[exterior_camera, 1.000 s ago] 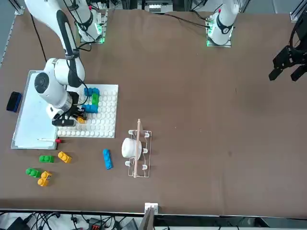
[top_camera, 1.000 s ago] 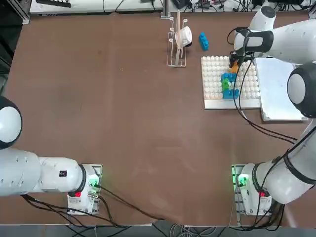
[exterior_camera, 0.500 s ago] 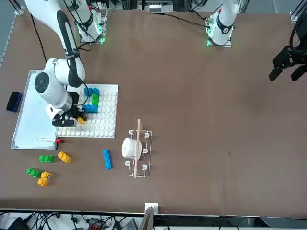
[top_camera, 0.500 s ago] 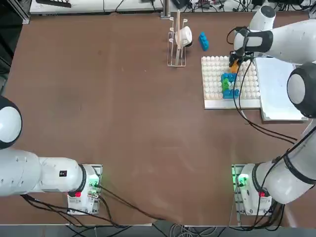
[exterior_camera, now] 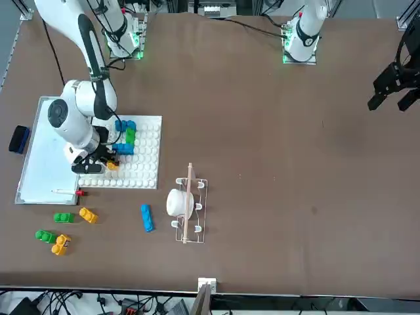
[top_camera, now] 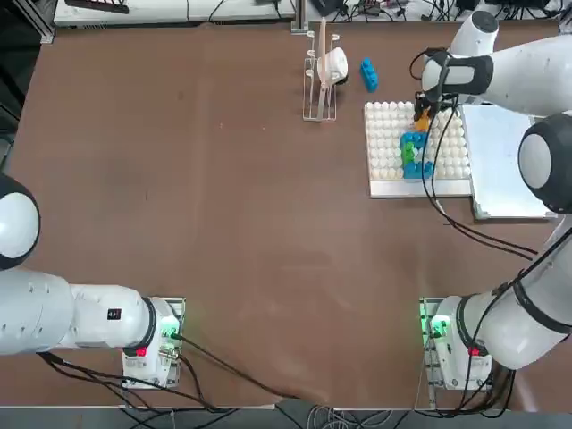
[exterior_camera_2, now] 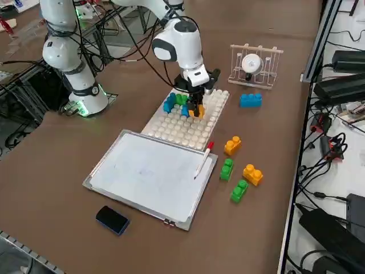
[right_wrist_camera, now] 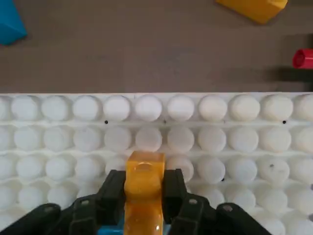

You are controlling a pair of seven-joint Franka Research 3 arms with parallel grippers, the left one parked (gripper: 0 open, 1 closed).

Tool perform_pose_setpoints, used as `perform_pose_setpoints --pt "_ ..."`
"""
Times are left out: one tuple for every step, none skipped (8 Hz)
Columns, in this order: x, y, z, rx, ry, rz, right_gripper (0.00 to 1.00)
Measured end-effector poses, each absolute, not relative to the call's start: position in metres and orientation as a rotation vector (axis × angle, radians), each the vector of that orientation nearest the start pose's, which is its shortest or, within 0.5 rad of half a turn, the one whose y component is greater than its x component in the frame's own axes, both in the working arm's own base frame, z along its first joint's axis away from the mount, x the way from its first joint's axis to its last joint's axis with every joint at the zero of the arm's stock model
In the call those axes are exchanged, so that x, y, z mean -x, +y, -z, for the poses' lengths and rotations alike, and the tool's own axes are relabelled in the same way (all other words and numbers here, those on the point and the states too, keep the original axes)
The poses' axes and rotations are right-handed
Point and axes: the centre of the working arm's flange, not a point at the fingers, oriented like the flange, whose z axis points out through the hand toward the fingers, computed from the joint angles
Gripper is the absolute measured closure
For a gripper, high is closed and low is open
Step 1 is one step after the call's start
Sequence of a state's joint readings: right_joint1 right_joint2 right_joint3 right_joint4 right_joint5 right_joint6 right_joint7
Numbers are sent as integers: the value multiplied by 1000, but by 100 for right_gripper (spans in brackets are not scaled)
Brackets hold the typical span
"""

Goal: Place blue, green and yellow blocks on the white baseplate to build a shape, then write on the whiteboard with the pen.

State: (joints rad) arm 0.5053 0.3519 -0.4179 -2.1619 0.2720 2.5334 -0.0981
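Note:
My right gripper [right_wrist_camera: 145, 198] is shut on a yellow block [right_wrist_camera: 144, 188] low over the white baseplate [right_wrist_camera: 215, 139]. The block stands two or three stud rows in from the plate's far edge. I cannot tell whether it sits on the studs. Just behind the gripper [top_camera: 423, 111], a small shape of blue and green blocks [top_camera: 412, 152] stands on the baseplate [top_camera: 384, 156]. The whiteboard [exterior_camera_2: 145, 174] lies beside the plate, and the pen [exterior_camera_2: 203, 160] rests on its edge. Loose green and yellow blocks [exterior_camera_2: 239, 171] and a blue block [exterior_camera_2: 250, 100] lie on the table beyond.
A wire rack holding a white cup [exterior_camera: 184, 203] stands next to the plate's far corner. A dark eraser [exterior_camera_2: 112, 220] lies beside the whiteboard's outer edge. Cables hang from the right arm [top_camera: 438, 170] across the plate.

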Motion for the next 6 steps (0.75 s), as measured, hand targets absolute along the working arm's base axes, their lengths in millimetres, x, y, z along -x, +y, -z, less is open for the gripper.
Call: perform_pose_setpoints --pt "-569 50 -249 3120 7 95 59" --pt "-568 51 -248 3121 1 92 59" --pt "-568 50 -247 3122 -8 90 59" --pt "-568 50 -246 3123 -14 87 59" --pt "-567 49 -243 3127 -21 81 59" --pt "-567 50 -237 3131 -25 75 59"
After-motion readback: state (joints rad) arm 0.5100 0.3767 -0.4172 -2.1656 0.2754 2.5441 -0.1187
